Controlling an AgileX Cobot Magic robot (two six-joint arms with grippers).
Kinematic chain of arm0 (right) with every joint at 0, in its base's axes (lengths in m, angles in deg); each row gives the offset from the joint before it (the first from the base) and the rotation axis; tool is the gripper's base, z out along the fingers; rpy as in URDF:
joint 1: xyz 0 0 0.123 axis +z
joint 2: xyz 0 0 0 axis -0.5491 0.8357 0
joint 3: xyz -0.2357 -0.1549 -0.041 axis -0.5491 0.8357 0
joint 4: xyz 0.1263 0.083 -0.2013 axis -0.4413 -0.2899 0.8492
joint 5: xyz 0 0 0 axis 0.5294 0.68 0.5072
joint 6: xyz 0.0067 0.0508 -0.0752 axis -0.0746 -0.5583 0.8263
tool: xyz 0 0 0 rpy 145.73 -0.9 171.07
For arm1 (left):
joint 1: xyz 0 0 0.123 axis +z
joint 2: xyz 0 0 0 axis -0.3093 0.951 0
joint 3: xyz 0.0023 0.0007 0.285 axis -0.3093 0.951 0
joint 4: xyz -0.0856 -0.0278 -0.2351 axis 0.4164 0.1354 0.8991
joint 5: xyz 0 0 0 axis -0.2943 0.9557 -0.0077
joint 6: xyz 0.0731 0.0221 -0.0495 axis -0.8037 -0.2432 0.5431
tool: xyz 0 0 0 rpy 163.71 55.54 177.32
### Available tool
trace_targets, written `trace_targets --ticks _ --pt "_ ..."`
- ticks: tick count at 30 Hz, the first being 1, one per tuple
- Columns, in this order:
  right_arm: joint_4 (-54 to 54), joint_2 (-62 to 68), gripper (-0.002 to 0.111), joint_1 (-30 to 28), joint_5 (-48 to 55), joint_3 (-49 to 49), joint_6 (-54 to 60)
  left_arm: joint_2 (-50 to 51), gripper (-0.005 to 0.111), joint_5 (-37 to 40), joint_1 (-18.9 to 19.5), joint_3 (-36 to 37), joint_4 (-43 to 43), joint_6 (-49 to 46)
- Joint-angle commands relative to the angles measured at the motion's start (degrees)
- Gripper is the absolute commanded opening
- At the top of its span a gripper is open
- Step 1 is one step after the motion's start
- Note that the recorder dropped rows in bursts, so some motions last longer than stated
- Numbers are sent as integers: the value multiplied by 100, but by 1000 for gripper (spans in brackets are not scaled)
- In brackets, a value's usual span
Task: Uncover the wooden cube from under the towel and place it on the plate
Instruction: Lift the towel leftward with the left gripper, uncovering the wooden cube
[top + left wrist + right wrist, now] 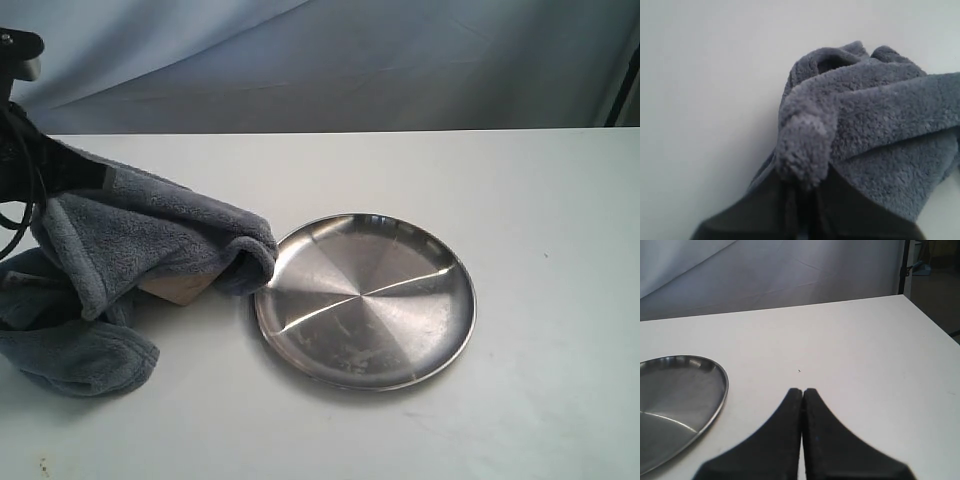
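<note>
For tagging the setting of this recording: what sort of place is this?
Likely a robot lab bench, not a home: a plain white table, a grey cloth backdrop behind it, and staged props, a towel and a steel plate.

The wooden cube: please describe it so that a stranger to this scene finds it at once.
On the white table, find the round steel plate. Beside it lies a bunched grey towel; under its lifted edge peeks the wooden cube, the only pale tan, hard-edged thing.
</note>
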Motion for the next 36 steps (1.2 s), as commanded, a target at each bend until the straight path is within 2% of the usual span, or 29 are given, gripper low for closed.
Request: trace_targets --ticks 1,13,28,36 --pt "-28 -37 3 0 68 15 -23 13 0 -524 32 11 -136 25" --pt "-28 -37 3 0 68 15 -23 -178 0 -1033 99 -18 -312 484" --pt "-28 -37 3 0 68 15 -23 -369 0 -560 99 -412 -1023 1084" --pt "-28 -37 3 0 68 15 -23 -369 0 -746 226 -412 -2832 3113"
